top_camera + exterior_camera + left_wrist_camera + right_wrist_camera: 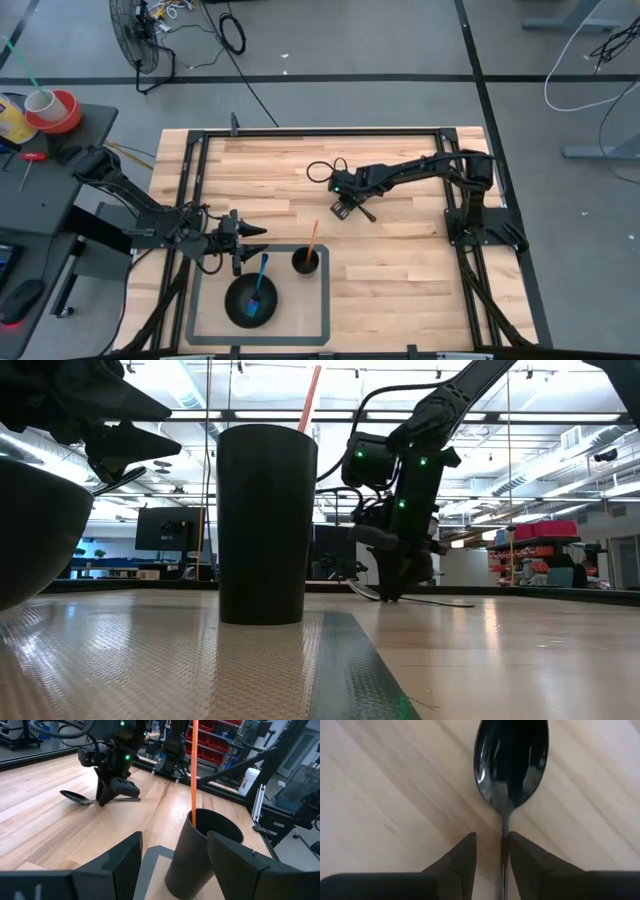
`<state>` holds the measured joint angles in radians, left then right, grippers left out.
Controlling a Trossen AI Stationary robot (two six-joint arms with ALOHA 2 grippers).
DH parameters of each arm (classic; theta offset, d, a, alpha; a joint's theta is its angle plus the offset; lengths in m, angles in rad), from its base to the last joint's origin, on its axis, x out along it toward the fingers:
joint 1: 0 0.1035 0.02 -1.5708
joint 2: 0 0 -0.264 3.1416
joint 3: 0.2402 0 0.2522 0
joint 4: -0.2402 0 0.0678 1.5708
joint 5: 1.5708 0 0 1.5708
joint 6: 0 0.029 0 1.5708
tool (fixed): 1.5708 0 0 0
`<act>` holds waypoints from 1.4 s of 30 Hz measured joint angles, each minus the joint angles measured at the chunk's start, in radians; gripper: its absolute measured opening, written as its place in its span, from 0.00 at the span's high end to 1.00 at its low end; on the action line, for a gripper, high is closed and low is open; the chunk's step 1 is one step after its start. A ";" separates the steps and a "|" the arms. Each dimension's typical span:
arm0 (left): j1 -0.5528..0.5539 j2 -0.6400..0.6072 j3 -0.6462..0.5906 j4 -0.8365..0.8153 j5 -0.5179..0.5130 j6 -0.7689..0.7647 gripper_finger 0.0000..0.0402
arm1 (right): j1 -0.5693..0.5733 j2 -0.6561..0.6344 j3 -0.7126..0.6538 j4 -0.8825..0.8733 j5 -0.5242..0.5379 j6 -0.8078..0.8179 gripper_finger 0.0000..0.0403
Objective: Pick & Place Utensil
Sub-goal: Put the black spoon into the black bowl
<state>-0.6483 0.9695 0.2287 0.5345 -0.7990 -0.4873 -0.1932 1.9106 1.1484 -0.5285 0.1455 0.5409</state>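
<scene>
A black spoon [511,760] lies flat on the wooden table, near the middle [366,213]. My right gripper [492,842] is down at the table over it, open, with a finger on either side of the handle just behind the spoon's bowl. A black cup [306,262] stands on a grey mat [326,300] and holds an orange utensil [312,238]. A black bowl [240,305] on the mat holds a blue utensil [262,275]. My left gripper [250,238] is open and empty beside the cup, above the mat's far left corner. My right gripper comes from above, pointing down, with its fingers across the spoon's handle [504,832] close behind the bowl. One finger [520,852] stands right against the handle and the other [465,855] is a gap away. Whether it touches the handle I cannot tell. The spoon lies flat on the table.
The table has a black frame rail [320,133] along its edges. Bare wood lies to the right of the mat [400,290]. Beyond the table's left side stands a bench with a red bowl and a white cup [50,105].
</scene>
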 joint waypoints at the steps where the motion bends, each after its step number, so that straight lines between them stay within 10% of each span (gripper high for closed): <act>1: 0.000 0.000 0.000 0.000 0.000 0.000 0.43 | 0.001 0.003 0.000 -0.005 0.000 0.000 0.71; 31: 0.000 0.000 0.000 0.060 0.000 -0.043 0.43 | 0.018 -0.030 -0.008 -0.053 0.061 -0.065 0.97; 42: 0.161 -0.001 0.000 0.206 0.147 -0.073 0.43 | 0.135 -0.315 -0.001 -0.101 0.473 -0.365 0.97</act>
<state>-0.4870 0.9684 0.2287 0.7408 -0.6516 -0.5606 -0.0584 1.5952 1.1477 -0.6297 0.6189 0.1760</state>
